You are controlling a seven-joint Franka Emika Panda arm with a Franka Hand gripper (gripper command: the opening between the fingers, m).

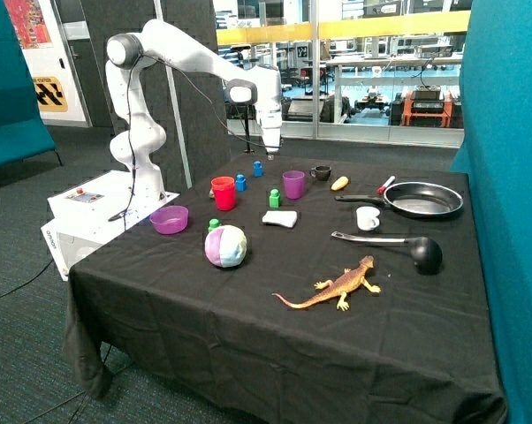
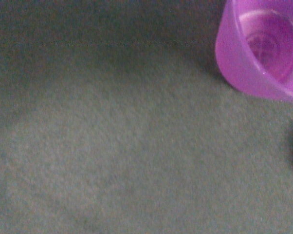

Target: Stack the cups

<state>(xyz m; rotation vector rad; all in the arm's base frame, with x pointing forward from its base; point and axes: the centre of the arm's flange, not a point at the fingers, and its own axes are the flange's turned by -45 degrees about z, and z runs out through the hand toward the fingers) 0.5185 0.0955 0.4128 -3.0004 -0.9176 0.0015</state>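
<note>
On the black tablecloth [image 1: 248, 336], reading left to right from my remote seat, I see the shallow purple bowl [image 1: 169, 219] at the table's 9 o'clock edge, then the red cup [image 1: 223, 193], upright and alone, then a green block [image 1: 274, 198], then the translucent purple cup [image 1: 293, 184], also upright, with a small black mug [image 1: 321, 172] beyond it. Nothing is stacked yet; I can find only two tumblers.

The gripper [image 1: 269, 152] hangs above the cloth between the two cups, holding nothing that I can see; I cannot tell whether it is spread or closed. In the wrist view the purple cup [image 2: 263, 48] sits at the frame's edge, mouth up, so it lies just off to one side of the hand. From the outside view it is at about 4 o'clock from the gripper, nearer than the red cup at 8 o'clock. I judge a short sideways shift must come first.
</note>
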